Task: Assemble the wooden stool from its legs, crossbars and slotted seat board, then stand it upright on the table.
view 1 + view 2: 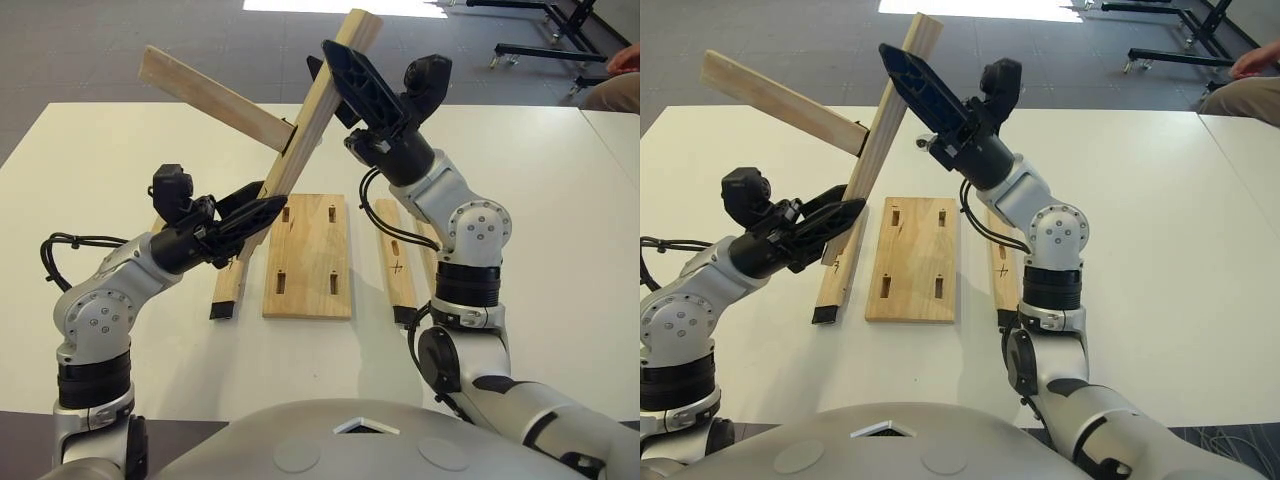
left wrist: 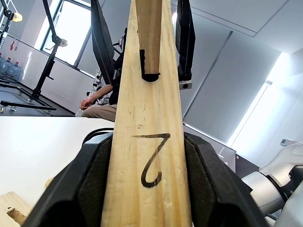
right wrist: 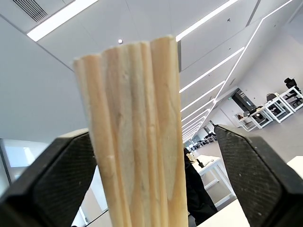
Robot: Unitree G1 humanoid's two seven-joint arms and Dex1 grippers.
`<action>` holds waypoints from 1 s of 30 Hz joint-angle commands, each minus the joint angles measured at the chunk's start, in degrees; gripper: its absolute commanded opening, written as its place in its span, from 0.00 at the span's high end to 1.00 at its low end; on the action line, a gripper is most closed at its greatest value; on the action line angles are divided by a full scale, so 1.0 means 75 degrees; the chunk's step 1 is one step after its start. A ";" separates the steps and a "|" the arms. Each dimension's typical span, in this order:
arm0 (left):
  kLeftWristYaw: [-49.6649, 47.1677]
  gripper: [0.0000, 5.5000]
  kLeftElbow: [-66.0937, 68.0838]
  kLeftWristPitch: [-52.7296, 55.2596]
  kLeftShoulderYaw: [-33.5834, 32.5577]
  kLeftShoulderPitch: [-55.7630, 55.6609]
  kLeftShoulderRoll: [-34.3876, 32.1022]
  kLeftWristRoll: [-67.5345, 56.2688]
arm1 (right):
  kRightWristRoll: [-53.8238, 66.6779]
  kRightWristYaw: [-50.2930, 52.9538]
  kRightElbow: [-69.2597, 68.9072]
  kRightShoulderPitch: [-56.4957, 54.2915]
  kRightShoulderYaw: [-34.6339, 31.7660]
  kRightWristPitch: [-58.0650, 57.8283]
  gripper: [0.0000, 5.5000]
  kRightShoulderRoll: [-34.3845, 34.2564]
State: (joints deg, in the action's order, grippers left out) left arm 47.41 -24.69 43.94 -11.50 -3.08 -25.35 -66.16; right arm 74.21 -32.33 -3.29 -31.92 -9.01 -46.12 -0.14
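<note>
Just left of the seat board (image 1: 308,258), the fingers of the left gripper (image 1: 268,200) pinch the tilted leg (image 1: 297,150); those of the right gripper (image 1: 340,60) are spread around its upper end.

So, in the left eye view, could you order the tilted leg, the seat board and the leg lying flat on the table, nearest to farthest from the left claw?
1. The tilted leg: gripped in the left claw itself.
2. The seat board: flat, just to the claw's right.
3. The lying leg: beyond the board's right edge.
</note>
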 commanded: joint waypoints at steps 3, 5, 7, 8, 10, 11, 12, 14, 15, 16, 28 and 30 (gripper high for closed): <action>0.0185 0.63 -0.0254 0.0134 0.0322 -0.0102 -0.0344 0.0069 | -0.0074 -0.0514 -0.0368 0.0048 0.0033 0.0097 0.36 0.0169; 0.0214 0.63 -0.0275 0.0091 0.0388 -0.0021 -0.0390 0.0124 | -0.0026 -0.0639 -0.0379 0.0054 0.0011 0.0083 0.43 0.0228; 0.0230 0.63 -0.0231 0.0017 0.0373 0.0019 -0.0388 0.0138 | -0.0045 -0.0716 -0.0374 0.0041 0.0040 0.0079 0.49 0.0265; 0.0218 0.63 -0.0175 -0.0028 0.0358 0.0004 -0.0357 0.0156 | -0.0075 -0.0755 -0.0379 0.0051 0.0072 0.0084 0.52 0.0278; 0.0217 0.63 -0.0066 -0.0090 0.0331 -0.0069 -0.0304 0.0166 | -0.0109 -0.0812 -0.0343 0.0054 0.0093 0.0098 0.58 0.0303; 0.0205 0.63 -0.0011 -0.0125 0.0294 -0.0110 -0.0280 0.0162 | -0.0118 -0.0829 -0.0335 0.0065 0.0097 0.0110 0.62 0.0310; 0.0205 0.63 0.0027 -0.0139 0.0246 -0.0137 -0.0274 0.0130 | -0.0133 -0.0845 -0.0323 0.0070 0.0095 0.0119 0.62 0.0314; 0.0211 0.63 0.0067 -0.0158 0.0182 -0.0154 -0.0270 0.0094 | -0.0176 -0.0886 -0.0283 0.0067 0.0088 0.0136 0.62 0.0319; 0.0217 0.63 0.0062 -0.0160 0.0166 -0.0143 -0.0266 0.0075 | -0.0192 -0.0896 -0.0268 0.0064 0.0090 0.0144 0.62 0.0320; 0.0207 0.63 0.0045 -0.0164 0.0154 -0.0124 -0.0256 0.0055 | -0.0201 -0.0903 -0.0279 0.0072 0.0095 0.0148 0.62 0.0318; 0.0075 0.45 0.0075 -0.0240 -0.0052 0.0174 -0.0102 -0.0113 | -0.0955 -0.1273 -0.0884 0.0397 0.0166 0.1053 0.63 0.0362; -0.0003 0.40 0.0120 -0.0306 -0.0080 0.0229 -0.0095 -0.0015 | -0.1156 -0.1281 -0.0981 0.0338 0.0086 0.1255 0.63 0.0500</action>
State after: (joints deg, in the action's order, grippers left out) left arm 48.36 -24.27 42.30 -11.68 -2.03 -25.89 -66.95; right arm 67.05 -41.63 -9.28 -28.82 -7.51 -38.43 2.31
